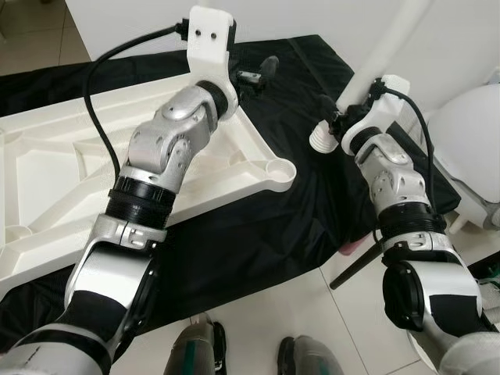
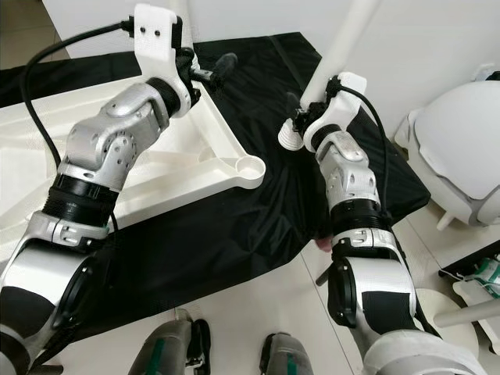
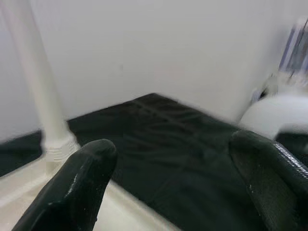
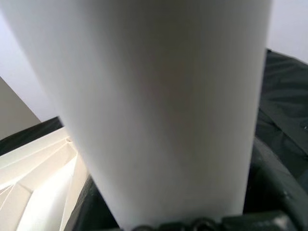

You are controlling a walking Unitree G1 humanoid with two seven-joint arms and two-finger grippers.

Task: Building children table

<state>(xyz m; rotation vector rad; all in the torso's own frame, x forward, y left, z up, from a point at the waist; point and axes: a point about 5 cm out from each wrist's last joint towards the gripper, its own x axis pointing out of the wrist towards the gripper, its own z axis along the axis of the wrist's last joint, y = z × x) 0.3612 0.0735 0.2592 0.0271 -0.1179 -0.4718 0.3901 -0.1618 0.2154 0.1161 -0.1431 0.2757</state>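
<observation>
Tabletop [image 1: 55, 156] on cloth [image 1: 281, 226], leg [image 1: 391, 47] rightward

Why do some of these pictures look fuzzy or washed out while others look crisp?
Left and right eye views: evenly lit, sharp; the black cloth and upturned white tabletop read clearly. Left wrist view: soft and smeared, the black fingers up close out of focus. Right wrist view: the white table leg sits so near the lens that it shows as a featureless pale blur.

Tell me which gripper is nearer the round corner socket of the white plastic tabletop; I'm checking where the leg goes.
Right. The right gripper, holding the white tubular leg, hangs just beside the socket over the black cloth. The left gripper reaches past the tabletop's far edge.
</observation>
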